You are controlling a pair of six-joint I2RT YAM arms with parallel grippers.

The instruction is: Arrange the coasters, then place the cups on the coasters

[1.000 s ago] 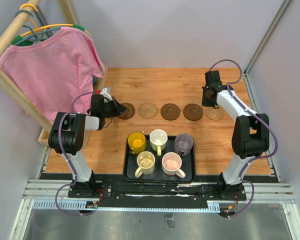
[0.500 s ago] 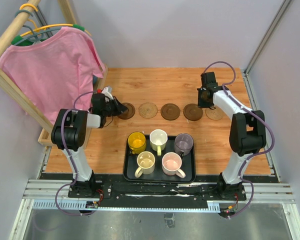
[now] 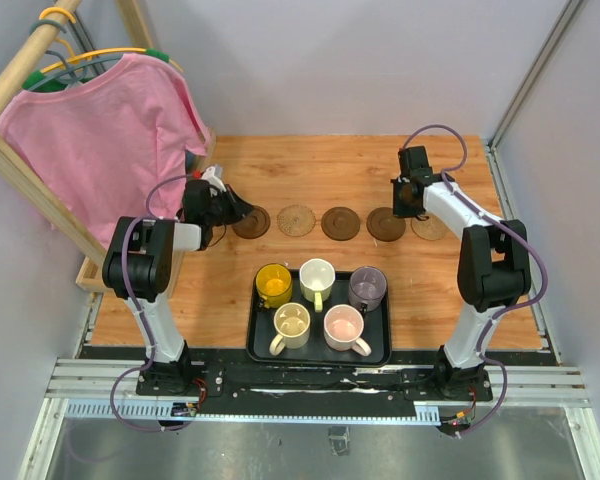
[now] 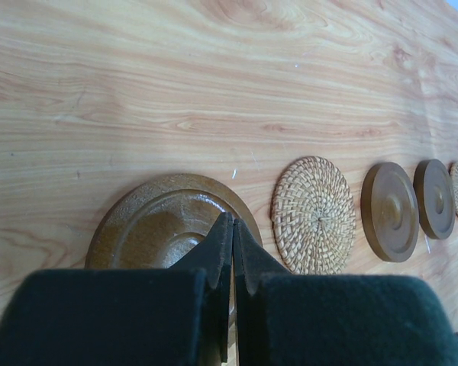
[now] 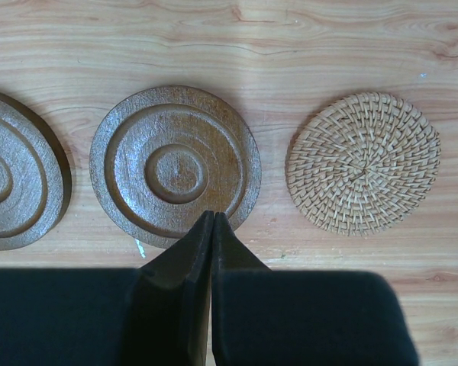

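left gripper point(image 4: 233, 223) closed, empty | right gripper point(image 5: 213, 219) closed, empty | coasters point(image 3: 341, 222) apparently in one row

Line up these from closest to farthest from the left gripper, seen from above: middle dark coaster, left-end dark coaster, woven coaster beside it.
1. left-end dark coaster, at the tips of the left gripper.
2. woven coaster, next along to the right.
3. middle dark coaster, centre of the row.
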